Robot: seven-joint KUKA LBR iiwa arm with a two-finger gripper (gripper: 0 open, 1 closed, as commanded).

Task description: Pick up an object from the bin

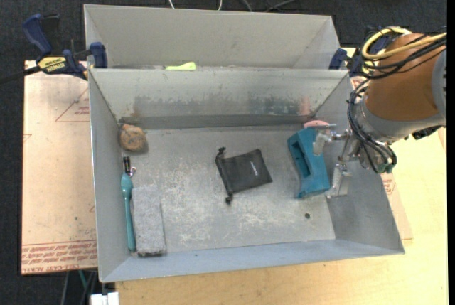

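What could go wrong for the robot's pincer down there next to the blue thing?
1. The pincer hangs low, close beside the blue plastic thing. It might shove it sideways toward the black pouch instead of gripping it.
2. The sloped right wall is very near too, so the pincer could scrape against it.

1. Bin (199,229): grey metal, matt, floor scuffed and dusty.
2. Blue block (309,167): smooth plastic, slight sheen.
3. Black pouch (244,172): matt, cloth-like.
4. Grey slab (148,220): rough, speckled, felt-like.
5. Teal brush (129,207): smooth plastic.
6. Brown lump (133,138): rough, stone-like.
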